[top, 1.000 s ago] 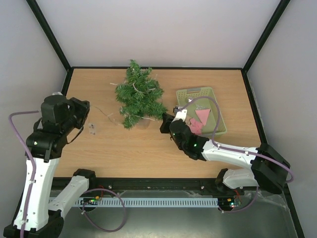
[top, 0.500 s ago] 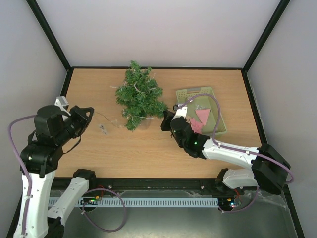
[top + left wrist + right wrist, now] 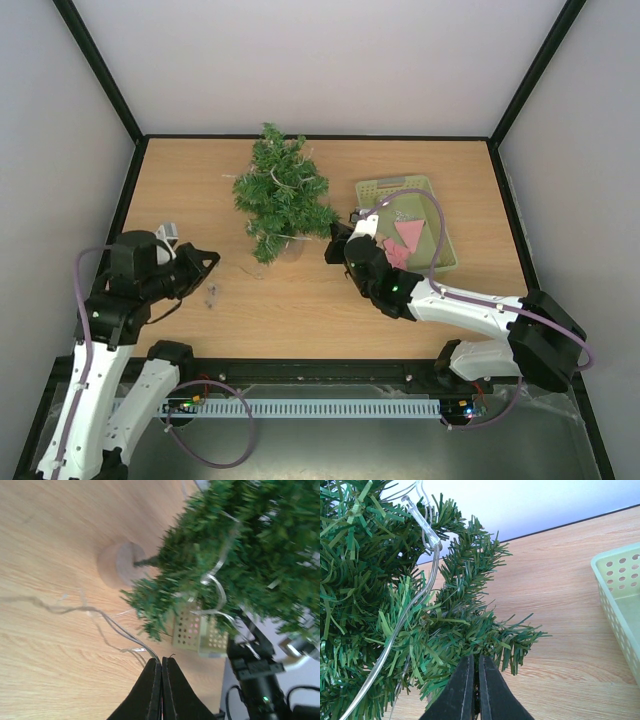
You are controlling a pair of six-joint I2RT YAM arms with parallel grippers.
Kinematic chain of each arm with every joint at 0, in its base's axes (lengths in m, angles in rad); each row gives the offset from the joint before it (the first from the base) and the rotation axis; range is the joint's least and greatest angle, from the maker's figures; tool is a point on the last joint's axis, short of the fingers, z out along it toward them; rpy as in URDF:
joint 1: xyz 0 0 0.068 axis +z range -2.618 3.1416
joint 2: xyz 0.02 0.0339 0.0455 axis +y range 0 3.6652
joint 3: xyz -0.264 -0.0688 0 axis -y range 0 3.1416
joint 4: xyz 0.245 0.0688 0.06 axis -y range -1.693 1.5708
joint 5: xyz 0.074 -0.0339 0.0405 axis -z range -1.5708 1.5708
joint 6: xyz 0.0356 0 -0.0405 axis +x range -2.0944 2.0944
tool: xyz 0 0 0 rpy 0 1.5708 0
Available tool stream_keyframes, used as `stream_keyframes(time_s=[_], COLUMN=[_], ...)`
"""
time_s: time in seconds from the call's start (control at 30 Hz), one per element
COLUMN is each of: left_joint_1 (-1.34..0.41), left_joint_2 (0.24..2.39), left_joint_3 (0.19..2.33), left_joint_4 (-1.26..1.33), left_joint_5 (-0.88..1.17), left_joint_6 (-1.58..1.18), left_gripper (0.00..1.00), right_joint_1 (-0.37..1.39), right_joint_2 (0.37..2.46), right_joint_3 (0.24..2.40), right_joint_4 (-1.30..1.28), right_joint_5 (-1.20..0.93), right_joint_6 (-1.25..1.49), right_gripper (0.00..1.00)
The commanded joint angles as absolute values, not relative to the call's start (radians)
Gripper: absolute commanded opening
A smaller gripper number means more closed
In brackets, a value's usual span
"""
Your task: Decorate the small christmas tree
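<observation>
1. Left gripper: positioned low over the wooden table, left of and well apart from the tree. In the left wrist view the jaws are pressed together, and the thin strands of the light-string wire run straight into the fingertips. The wire appears pinched there. Holding the wire out to the side probably draws its slack clear of the branches. A small clear piece lies just beside the gripper; it is too small to identify.

2. Small christmas tree: located mid-table, toward the far edge, on a round wooden base. Clear wire loops already sit among its upper branches.

3. Right gripper: positioned at the tree's lower right edge. The right wrist view shows the jaws closed with a low branch at the tips. The grip appears to be on that branch, most likely to steady the light tree against the pull of the wire.

4. Pale green basket: located just right of the tree. It holds pink triangular pieces, within reach of the right arm.
</observation>
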State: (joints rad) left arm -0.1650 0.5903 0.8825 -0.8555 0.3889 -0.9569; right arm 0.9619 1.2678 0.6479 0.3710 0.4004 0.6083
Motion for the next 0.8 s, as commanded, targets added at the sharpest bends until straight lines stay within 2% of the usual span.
stream_keyframes(time_s=[0.0, 0.53, 0.6, 0.77], left_joint_1=[-0.19, -0.219, -0.219, -0.219], left_joint_2=[0.58, 0.598, 0.596, 0.615], left_joint_3=[0.911, 1.087, 1.104, 1.153], left_joint_4=[-0.739, -0.604, -0.627, -0.72], left_joint_5=[0.515, 0.669, 0.633, 0.389], left_joint_6=[-0.936, -0.926, -0.894, -0.811], left_gripper=[0.02, 0.02, 0.02, 0.02], right_joint_1=[0.955, 0.942, 0.94, 0.935], right_joint_2=[1.258, 1.299, 1.298, 1.292], right_joint_3=[0.678, 0.696, 0.696, 0.691], right_joint_4=[0.38, 0.381, 0.379, 0.376], right_joint_5=[0.448, 0.475, 0.478, 0.494], right_joint_6=[0.591, 0.568, 0.567, 0.552], right_gripper=[0.02, 0.02, 0.02, 0.02])
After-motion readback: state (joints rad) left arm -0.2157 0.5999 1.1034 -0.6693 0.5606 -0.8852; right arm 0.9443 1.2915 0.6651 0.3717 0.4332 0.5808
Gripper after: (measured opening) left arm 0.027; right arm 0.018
